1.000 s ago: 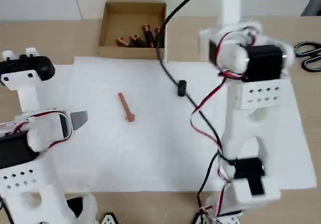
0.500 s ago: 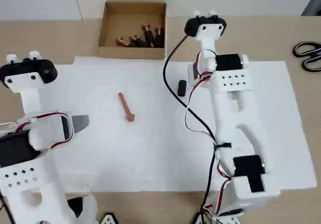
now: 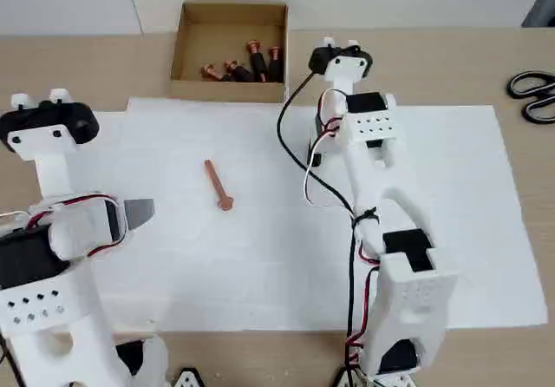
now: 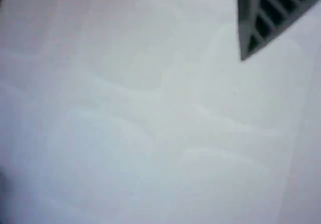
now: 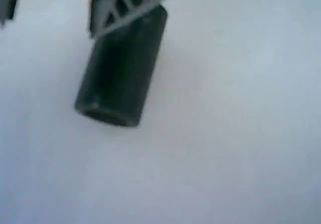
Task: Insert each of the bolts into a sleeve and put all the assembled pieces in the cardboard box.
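- Since the earlier frames the right arm has swung down from high above the table, and the right gripper point(image 5: 50, 23) now sits low over the short black cylindrical sleeve point(image 5: 123, 68).
- Its jaws are apart. The sleeve lies on the white sheet point(image 3: 260, 257), one end tucked under one jaw.
- Left gripper point(image 3: 139, 211): just above the sheet; open or closed cannot be told.
- Slim copper-coloured bolt point(image 3: 218, 184): flat on the sheet, between the two grippers and touching neither.
- Brown cardboard box point(image 3: 182, 53): beyond the right jaws, holding assembled pieces point(image 3: 243, 66).
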Available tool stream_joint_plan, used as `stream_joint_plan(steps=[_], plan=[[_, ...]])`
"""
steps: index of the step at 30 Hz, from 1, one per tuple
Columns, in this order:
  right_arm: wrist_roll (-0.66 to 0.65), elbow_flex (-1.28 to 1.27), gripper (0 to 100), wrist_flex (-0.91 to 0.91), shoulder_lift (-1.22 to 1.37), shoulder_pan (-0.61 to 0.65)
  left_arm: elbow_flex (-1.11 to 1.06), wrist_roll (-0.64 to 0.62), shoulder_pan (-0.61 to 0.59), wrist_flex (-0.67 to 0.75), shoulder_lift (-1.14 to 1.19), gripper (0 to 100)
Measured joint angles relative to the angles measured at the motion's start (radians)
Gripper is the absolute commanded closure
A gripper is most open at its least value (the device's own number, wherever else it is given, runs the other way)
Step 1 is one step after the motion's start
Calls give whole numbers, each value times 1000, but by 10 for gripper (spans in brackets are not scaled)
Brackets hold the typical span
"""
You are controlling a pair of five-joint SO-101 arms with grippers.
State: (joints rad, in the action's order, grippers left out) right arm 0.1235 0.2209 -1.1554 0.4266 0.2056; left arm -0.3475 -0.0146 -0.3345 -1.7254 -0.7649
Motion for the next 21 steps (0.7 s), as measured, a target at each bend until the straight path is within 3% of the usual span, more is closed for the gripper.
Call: stream_joint_plan(steps=[21], plan=[[6, 84, 894, 29, 120, 49, -28, 0, 0, 0, 0, 698]])
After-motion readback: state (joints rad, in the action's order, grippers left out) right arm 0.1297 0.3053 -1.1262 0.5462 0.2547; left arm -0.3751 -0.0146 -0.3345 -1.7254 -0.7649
